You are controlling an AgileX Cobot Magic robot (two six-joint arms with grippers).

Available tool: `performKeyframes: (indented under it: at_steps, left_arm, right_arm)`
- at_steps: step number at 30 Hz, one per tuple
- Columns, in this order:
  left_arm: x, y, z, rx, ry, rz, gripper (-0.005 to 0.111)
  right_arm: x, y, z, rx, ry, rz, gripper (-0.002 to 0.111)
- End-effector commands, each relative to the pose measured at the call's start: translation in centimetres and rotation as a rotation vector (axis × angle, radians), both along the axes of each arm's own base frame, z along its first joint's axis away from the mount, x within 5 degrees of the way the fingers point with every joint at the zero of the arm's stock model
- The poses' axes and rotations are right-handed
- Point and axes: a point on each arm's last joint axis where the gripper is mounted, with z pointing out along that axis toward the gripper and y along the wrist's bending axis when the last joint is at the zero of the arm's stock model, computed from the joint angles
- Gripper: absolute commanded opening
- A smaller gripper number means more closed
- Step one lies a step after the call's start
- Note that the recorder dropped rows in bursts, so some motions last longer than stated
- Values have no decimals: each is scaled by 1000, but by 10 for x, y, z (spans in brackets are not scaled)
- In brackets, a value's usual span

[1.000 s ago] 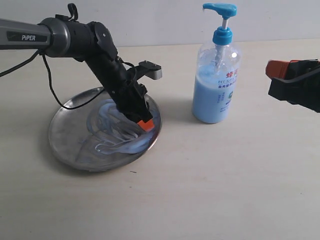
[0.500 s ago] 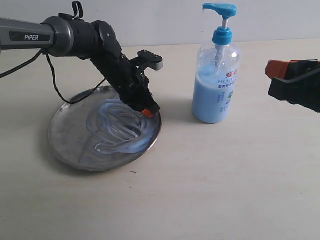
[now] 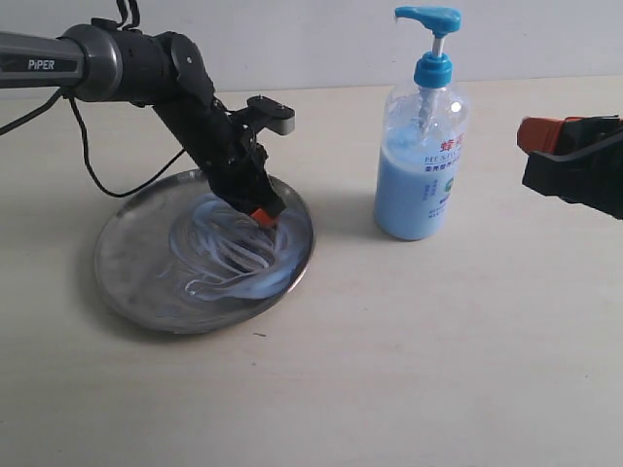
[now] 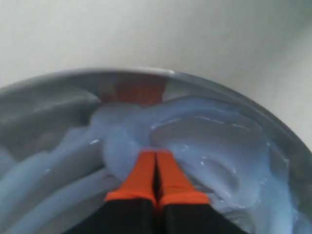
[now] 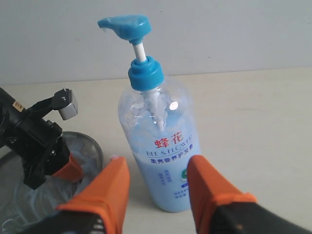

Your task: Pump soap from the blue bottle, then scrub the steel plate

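Left gripper (image 4: 156,161), jaws together, tips in soap (image 3: 229,258) near steel plate (image 3: 127,255) rim (slippery): pressing outward could shove plate. Right gripper (image 5: 157,170) jaws apart, facing blue bottle (image 5: 158,141).

Blue, silver and orange on a beige worktop (image 3: 438,341)
The blue bottle (image 3: 421,146) is clear with a bright blue pump and lettering printed red and blue; the steel plate (image 3: 127,263) shines silver under swirled pale-blue soap (image 3: 234,255); left tool (image 4: 155,158) and right tool (image 5: 156,165) are black, orange-tipped.

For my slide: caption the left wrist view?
Shut left end effector in pale blue soap on the steel plate.
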Motion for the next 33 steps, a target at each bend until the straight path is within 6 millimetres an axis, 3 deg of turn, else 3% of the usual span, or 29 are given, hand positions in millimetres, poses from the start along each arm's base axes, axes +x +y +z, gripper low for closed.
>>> performKeyframes:
  at_steps: [1,8,13,24,33]
  left_arm:
    - [-24,1,-32,95,155,-103,0]
    - [-45,-14,-35,101,147,-158,0]
    - [-50,-24,-29,82,130,-166,0]
    - [-13,-36,-18,59,-19,-81,0]
    - [13,-8,-18,49,-14,9,0]
  right_arm:
    - [-1,0,1,-9,-16,4,40]
    - [-1,0,1,-9,-16,4,40]
    - [-1,0,1,-9,-16,4,40]
    - [-1,0,1,-7,-15,4,40]
    - [-1,0,1,-7,-15,4,40]
